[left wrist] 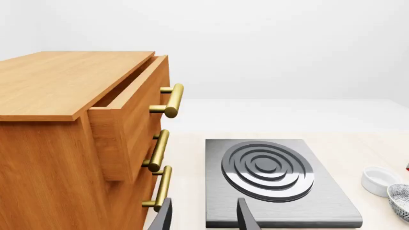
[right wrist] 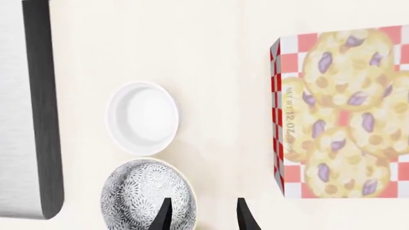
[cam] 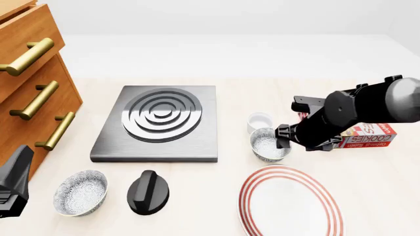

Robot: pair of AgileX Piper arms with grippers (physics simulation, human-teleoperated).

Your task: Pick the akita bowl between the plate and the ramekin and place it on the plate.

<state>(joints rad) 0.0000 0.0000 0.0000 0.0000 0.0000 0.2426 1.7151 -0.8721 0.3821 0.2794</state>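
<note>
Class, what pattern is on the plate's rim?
Thin red rings on the white plate, clearest in the front view.

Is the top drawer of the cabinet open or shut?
Open, partway. In the left wrist view the top drawer juts out past the fronts below it, with a dark gap under the cabinet top.

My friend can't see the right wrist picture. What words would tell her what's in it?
The right hand, fingers open, hovers over the rim of a speckled akita bowl. A small white ramekin sits beside the bowl, with a cookie box on one side and a dark stove plate on the other.
</note>
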